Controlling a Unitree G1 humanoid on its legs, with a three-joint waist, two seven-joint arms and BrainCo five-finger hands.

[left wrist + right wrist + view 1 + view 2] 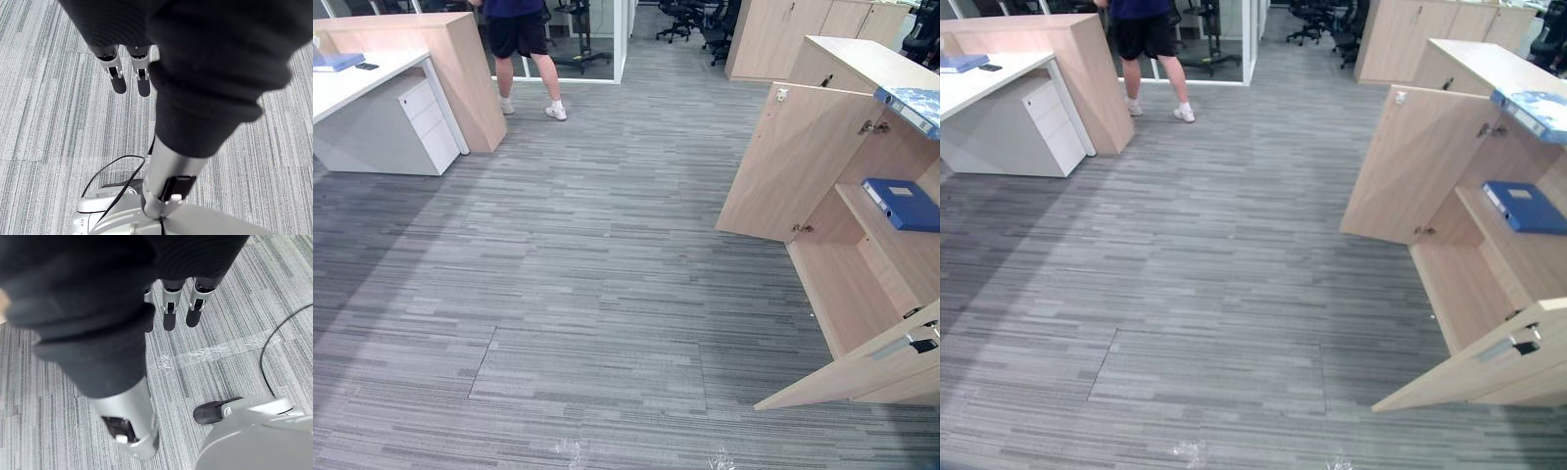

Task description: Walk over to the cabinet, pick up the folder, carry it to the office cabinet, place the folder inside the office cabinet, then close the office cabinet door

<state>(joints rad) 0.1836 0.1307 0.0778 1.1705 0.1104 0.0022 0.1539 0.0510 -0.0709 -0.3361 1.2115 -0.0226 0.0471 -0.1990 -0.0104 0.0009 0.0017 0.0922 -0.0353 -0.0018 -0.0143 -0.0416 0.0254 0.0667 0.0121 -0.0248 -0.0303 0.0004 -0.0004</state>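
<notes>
Folder (901,203) lies on the open office cabinet (852,284) shelf; left hand (117,78) and right hand (168,316) hang straight-fingered, empty; the jutting near door (862,372) could catch an arm.

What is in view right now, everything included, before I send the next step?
office cabinet: one, light wood, at the right, both doors open
shelf folder: one, blue, lying flat on the cabinet's shelf
top folder: one, pale blue, on the cabinet's top
desk: one, white, far left
desk folder: one, blue, on the desk
drawer unit: one, white, under the desk
counter: one, light wood, beside the desk
chairs: several, black, far end
person: one, dark shorts, white shoes, beyond the counter
carpet: grey, striped
left hand: fingers straight, holding nothing, above carpet
right hand: fingers straight, holding nothing, above carpet
</notes>
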